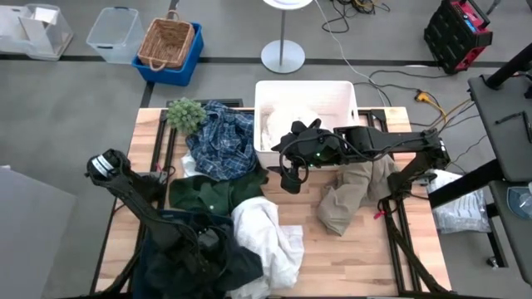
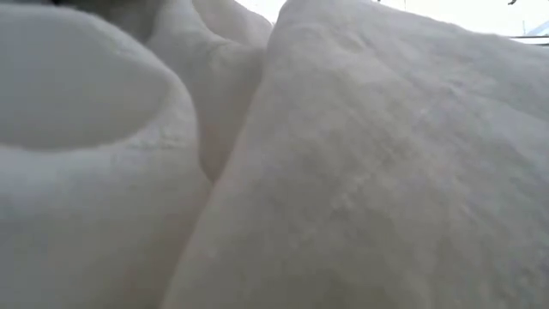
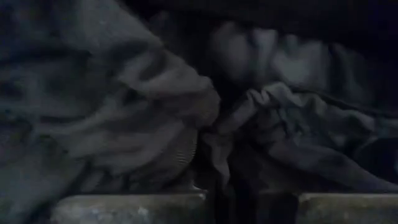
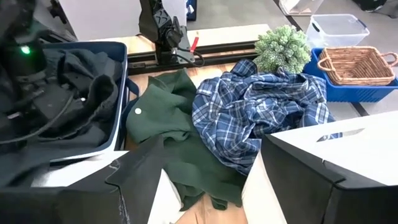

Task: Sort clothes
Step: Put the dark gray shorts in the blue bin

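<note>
A blue-and-white plaid shirt (image 1: 223, 143) lies at the table's far left, with a dark green garment (image 1: 206, 193) on the near side of it. A white garment (image 1: 268, 239) lies at the near middle and a khaki one (image 1: 353, 198) at the right. More white cloth (image 1: 287, 123) lies in the white bin (image 1: 303, 85). Dark grey and navy clothes (image 1: 204, 264) are heaped at the near left. My right gripper (image 1: 291, 176) is open and empty, above the table beside the bin's near left corner. My left gripper (image 3: 252, 208) is shut, low over the dark heap. My left gripper has its shut fingers (image 3: 130, 208) close against the folds of dark grey cloth (image 3: 205, 124). I cannot tell whether they touch it.
A small green plant (image 1: 184, 114) stands at the table's far left corner. In the right wrist view the dark clothes lie in a dark blue bin (image 4: 121, 93). White cloth fills the low view (image 2: 343, 172). A wicker basket (image 1: 169, 43) and clear boxes stand on the floor beyond the table.
</note>
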Controlling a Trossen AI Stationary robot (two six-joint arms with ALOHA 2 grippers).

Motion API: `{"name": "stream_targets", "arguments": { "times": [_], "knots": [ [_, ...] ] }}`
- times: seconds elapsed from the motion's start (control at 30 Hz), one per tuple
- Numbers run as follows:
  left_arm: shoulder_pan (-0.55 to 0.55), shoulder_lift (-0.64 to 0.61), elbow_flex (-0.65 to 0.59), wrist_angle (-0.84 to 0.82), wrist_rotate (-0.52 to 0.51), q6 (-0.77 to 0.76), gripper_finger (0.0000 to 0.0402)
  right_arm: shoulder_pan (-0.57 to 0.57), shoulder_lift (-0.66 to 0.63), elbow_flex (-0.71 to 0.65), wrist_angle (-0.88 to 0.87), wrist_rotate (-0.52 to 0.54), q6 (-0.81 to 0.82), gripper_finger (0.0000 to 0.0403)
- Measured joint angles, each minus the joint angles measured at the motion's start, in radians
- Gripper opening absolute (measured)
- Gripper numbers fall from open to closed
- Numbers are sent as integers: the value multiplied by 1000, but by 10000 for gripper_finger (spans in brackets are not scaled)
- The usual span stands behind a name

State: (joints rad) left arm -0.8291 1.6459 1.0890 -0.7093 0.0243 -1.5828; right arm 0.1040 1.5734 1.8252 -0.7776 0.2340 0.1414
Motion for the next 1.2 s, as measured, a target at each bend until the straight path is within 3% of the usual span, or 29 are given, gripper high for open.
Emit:
{"name": "stream_targets", "arguments": {
  "times": [0.2, 0.4, 0.63, 0.9, 1.03, 1.2],
  "knots": [
    [-4, -4, -98, 52, 4, -32, 0, 0, 0, 0, -2, 1, 4, 266],
    [-2, -7, -95, 32, 0, -55, 0, 0, 0, 0, -3, 1, 5, 255],
    [-3, -28, 59, -73, -9, -40, 26, 0, 0, 0, -3, 1, 5, 263],
    [-6, -46, 320, -336, -14, 62, 115, -2, 0, 0, -2, 1, 4, 277],
    [-6, -44, 460, -461, -138, 193, 152, -9, 0, 0, -2, 1, -1, 273],
    [30, -44, 570, -495, -408, 371, 172, -13, 0, 0, -2, 1, -5, 268]
  ]
}}
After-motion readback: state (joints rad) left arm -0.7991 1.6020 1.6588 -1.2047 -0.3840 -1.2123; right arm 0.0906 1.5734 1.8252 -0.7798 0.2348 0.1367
